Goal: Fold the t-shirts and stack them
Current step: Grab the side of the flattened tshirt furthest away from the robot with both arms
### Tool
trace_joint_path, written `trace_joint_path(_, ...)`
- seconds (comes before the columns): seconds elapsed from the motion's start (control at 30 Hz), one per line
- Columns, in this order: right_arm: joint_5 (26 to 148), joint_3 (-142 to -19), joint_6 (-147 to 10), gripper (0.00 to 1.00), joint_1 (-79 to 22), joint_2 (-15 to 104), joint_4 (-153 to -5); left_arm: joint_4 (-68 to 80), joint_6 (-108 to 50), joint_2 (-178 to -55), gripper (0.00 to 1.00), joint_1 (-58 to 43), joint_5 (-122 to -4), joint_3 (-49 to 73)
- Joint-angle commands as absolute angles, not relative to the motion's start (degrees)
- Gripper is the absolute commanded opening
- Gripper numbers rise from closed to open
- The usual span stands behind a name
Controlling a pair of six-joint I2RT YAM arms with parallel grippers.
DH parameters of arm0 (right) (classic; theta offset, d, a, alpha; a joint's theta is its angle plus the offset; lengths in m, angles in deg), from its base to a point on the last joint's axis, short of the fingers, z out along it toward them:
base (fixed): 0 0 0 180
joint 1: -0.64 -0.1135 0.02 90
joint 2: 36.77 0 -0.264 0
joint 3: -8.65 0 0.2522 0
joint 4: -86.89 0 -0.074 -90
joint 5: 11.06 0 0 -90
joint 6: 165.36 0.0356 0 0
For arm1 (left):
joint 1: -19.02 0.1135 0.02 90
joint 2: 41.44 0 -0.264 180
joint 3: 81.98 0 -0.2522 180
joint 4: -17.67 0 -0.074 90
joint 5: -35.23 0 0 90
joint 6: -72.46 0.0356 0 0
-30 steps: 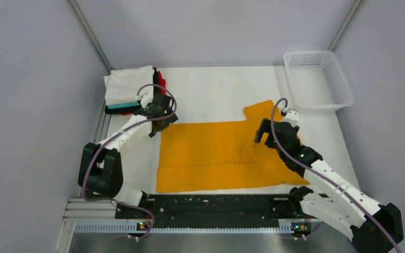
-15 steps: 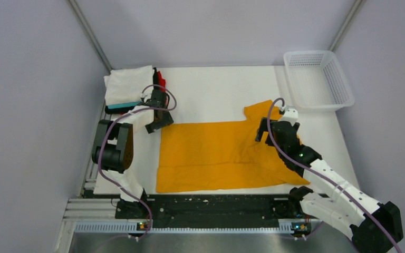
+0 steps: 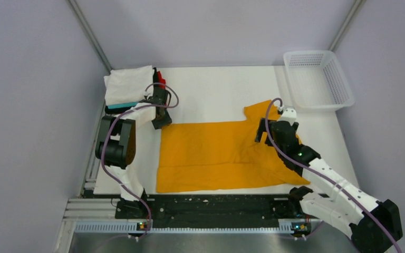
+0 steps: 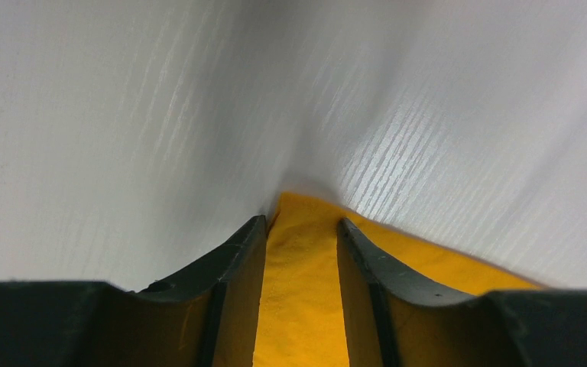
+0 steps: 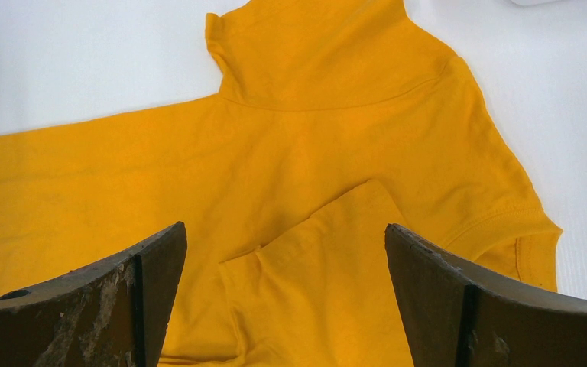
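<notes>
The white tabletop [image 3: 216,89] carries the orange-yellow t-shirt [image 3: 211,153], spread flat from its middle to the near edge. The folded t-shirts [image 3: 129,87] sit stacked in the far left corner. The left claw [image 4: 302,229] is closing around the spread shirt's far left corner, and the right claw [image 5: 283,233] hangs wide apart over its right end.

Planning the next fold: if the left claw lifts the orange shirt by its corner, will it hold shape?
Probably droops: the orange shirt is thin cloth, not yet pinched in the left claw. A flap lies folded over itself, so it likely creases easily.
</notes>
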State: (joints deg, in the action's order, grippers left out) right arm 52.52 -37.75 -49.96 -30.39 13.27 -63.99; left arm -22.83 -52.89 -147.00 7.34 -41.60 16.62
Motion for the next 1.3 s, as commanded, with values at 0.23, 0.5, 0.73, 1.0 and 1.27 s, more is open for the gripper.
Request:
trace_joint_path(0.23, 52.9, -38.2, -51.27, 0.99, -31.11, 14.45, -65.64, -21.83, -51.19, -150.2, 0.02, 7.24, -45.63, 16.56)
trace_joint_path(0.5, 54.03, -43.69, -50.29, 0.99, -31.1, 18.3, -61.96, -18.16, -52.15, -145.52, 0.0, 7.15, -43.8, 21.58)
trace_joint_path(0.73, 61.8, -57.37, -46.22, 0.97, -20.64, 36.78, -63.99, -16.72, -51.7, -141.59, 0.0, 7.15, -42.84, 23.14)
trace_joint_path(1.0, 62.11, -86.3, -50.77, 0.88, -14.68, 70.34, -59.37, -16.48, -51.89, -140.69, 0.0, 7.15, -42.9, 23.44)
trace_joint_path(1.27, 60.13, -109.79, -54.52, 0.73, -13.77, 92.74, -47.77, -17.97, -52.72, -139.57, 0.0, 7.07, -40.39, 23.11)
